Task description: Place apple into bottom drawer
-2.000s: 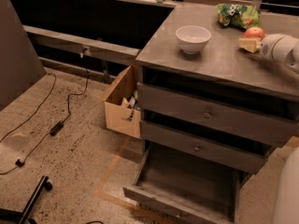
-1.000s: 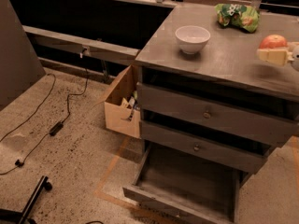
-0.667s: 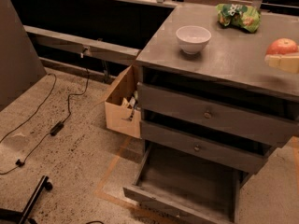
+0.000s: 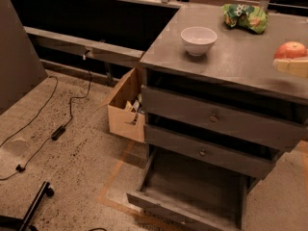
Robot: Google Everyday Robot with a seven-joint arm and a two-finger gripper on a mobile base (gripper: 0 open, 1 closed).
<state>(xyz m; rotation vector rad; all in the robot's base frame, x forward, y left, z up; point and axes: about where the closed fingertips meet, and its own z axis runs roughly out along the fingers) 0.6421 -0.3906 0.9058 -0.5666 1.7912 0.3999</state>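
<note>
Speckled concrete floor fills our left side, a power adapter [image 4: 58, 132] lying on it, and an open cardboard box [image 4: 126, 110] stands against the grey desk [image 4: 236, 61] at its 9 o'clock. On the desk sits a white bowl [image 4: 198, 40], with a green snack bag [image 4: 245, 17] at the bowl's 1 o'clock. At 2 o'clock in our view the tool [image 4: 291, 65] is closed on the apple [image 4: 290, 49], holding it just above the desk's right edge. We judge this to be the carry step: picked, not yet placed. The bottom drawer [image 4: 192, 191] stands pulled out at 5 o'clock. Next we must bring the apple out past the desk front and the middle drawer [image 4: 202, 150], lower it towards the tool's 7 o'clock, and release low inside the tray.
</note>
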